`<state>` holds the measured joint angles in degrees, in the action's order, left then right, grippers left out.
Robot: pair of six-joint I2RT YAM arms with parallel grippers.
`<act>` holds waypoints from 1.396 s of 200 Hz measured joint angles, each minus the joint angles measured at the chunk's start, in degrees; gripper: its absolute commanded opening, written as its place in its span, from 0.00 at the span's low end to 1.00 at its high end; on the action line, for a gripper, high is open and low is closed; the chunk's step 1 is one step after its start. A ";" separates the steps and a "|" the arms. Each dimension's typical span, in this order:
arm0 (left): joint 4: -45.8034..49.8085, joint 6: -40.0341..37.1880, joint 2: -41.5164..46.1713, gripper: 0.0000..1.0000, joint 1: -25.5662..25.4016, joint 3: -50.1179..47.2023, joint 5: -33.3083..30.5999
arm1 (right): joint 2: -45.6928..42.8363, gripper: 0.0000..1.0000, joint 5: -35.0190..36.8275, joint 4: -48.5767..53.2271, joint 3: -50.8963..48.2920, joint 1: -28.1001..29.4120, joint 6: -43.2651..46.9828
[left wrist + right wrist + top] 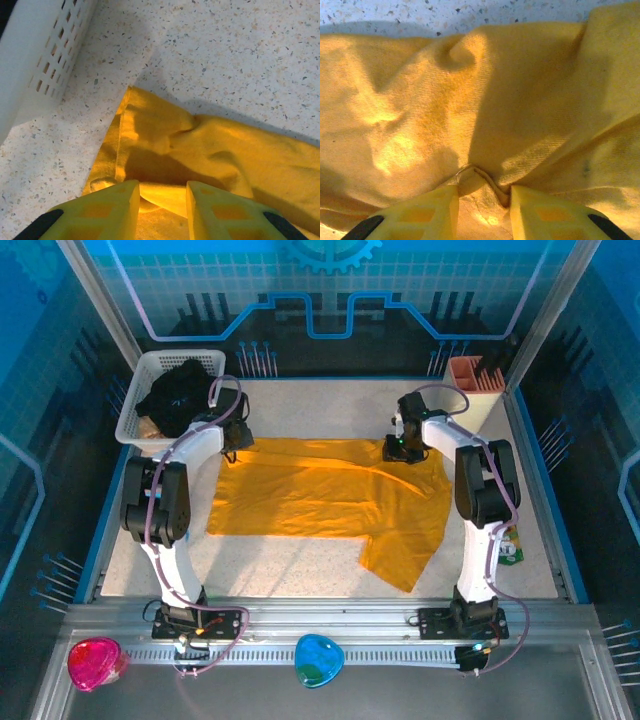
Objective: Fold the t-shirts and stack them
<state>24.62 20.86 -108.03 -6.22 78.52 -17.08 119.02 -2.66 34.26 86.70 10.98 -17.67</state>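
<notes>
Yellow fingers (pixel 120 210) of mine are part open over the yellow t-shirt (pixel 320 500) along its far edge, one gripper at each end.

My left gripper (pixel 162 192) is part open over a raised fold of cloth at the shirt's far left corner, just beside the white basket (pixel 35 60). My right gripper (pixel 484 192) is part open around a small ridge of the same cloth at the far right end. The shirt is lying spread across the middle of the tabletop (pixel 330 575), mostly flat, with one part reaching toward the near edge on the right side. The black t-shirt (pixel 180 395) is sitting bundled in the basket at the tabletop's far left corner. An orange holder (pixel 475 375) is standing at the far right corner.
</notes>
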 measured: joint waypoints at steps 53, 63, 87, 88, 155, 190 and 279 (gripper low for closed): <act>0.00 -0.04 0.00 0.31 0.00 0.00 0.00 | 0.28 0.43 0.26 0.07 0.00 0.02 0.70; 0.00 -0.04 0.00 0.31 0.00 0.00 0.00 | 0.37 0.41 0.28 0.15 0.07 0.02 0.81; -0.02 -0.04 0.00 0.31 0.00 0.00 0.00 | 0.76 0.34 0.28 0.28 0.52 0.22 1.16; -0.02 -0.04 0.00 0.30 0.00 0.00 0.00 | 0.79 0.34 0.26 0.28 0.52 0.22 1.14; -0.02 -0.04 0.07 0.31 0.00 -0.02 0.00 | 1.09 0.00 0.11 0.28 0.50 0.74 0.81; 0.00 -0.22 0.98 0.31 0.00 -0.46 0.00 | -2.38 0.00 0.70 0.26 -2.84 2.05 0.57; -0.15 -0.37 2.99 0.22 0.00 -2.54 0.02 | -15.32 0.07 8.39 -1.81 -17.07 12.02 -8.09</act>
<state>24.47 20.49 -105.03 -6.22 75.99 -17.06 103.70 5.74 32.45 69.63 23.00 -25.76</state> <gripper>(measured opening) 0.219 0.058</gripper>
